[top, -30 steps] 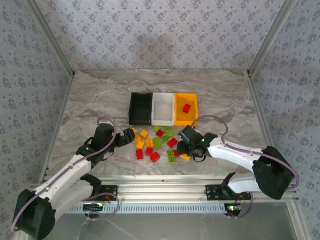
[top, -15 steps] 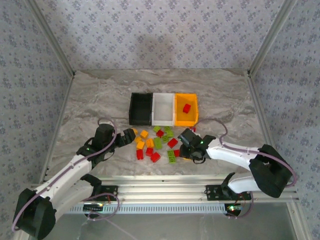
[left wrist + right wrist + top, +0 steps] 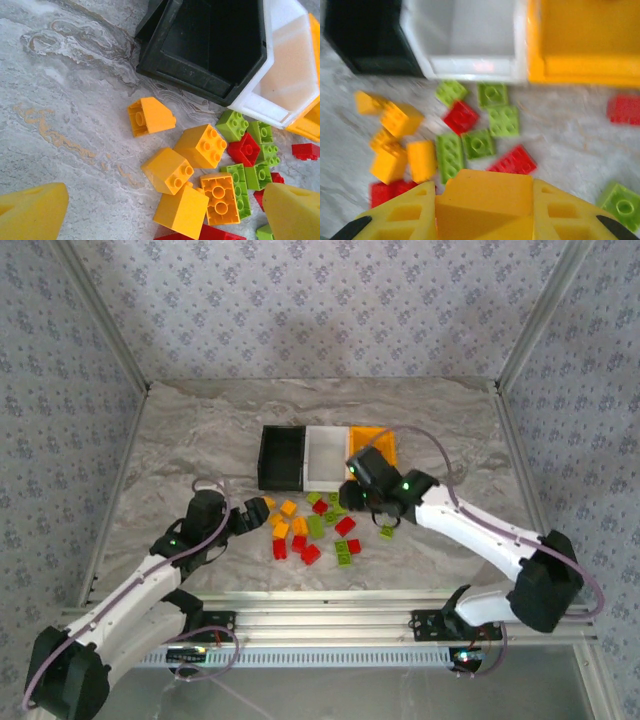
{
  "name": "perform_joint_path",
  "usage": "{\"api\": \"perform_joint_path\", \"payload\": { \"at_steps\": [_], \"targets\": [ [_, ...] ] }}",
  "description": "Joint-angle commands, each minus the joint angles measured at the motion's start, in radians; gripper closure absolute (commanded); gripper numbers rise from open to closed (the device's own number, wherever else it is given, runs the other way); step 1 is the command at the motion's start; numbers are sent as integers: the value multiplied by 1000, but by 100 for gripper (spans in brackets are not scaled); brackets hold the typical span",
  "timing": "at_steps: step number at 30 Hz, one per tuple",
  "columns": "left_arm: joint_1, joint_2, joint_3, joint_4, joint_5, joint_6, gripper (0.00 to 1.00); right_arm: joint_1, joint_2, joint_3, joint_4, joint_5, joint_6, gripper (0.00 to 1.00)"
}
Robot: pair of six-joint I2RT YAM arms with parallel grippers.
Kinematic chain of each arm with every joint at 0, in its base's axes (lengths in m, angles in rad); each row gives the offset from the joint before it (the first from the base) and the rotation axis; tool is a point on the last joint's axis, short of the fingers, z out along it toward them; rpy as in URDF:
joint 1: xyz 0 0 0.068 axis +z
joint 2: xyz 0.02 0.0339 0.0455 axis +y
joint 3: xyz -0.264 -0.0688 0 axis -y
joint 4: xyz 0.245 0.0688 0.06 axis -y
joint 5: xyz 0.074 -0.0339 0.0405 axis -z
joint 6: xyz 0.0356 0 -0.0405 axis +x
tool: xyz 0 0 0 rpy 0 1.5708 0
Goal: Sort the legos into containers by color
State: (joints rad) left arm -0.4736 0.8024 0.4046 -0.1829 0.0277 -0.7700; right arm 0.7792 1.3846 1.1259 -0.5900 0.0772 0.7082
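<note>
Bright, even light; the right wrist view is motion-blurred.

No text, label, brand, number or sign is showing legibly anywhere. The studs on the legos (image 3: 200,146) are appearing too small and blurred for any embossed lettering to be read.

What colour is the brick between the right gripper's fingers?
Orange-yellow; the brick shows best in the right wrist view.

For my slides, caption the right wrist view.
Right gripper holds an orange-yellow brick over scattered legos, before the black bin, white bin and orange bin.
</note>
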Motion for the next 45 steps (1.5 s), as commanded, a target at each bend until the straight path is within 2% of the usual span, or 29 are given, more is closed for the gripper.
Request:
{"api": "perform_joint_path", "payload": {
  "at_steps": [1,7,14,16,19,22,27,32,38,45],
  "targets": [
    [-4,-39,-6,-19,-28,-3,0,-12,190,207,23,-30,-144,70],
    [-2,-84,-1,-61,-42,5,0,-60,514,508,6,25,-210,70],
    [-1,-112,5,-90,-48,10,0,-111,664,586,26,68,-172,68],
    [0,-114,3,-91,-47,12,0,-120,694,601,13,57,-157,62],
    [0,-114,5,-90,-46,14,0,-129,700,605,3,49,-143,46],
    [0,-112,9,-90,-45,18,0,-130,650,586,23,65,-142,39],
    [0,-112,19,-93,-45,24,0,-117,479,471,55,93,-132,36],
    [1,-115,19,-96,-53,24,0,-89,259,229,64,109,-89,36],
    [3,-115,-1,-82,-57,10,0,-66,-10,-146,21,131,34,35],
    [5,-101,-22,-53,-66,-9,0,-84,-116,-398,10,81,129,33]
  ]
}}
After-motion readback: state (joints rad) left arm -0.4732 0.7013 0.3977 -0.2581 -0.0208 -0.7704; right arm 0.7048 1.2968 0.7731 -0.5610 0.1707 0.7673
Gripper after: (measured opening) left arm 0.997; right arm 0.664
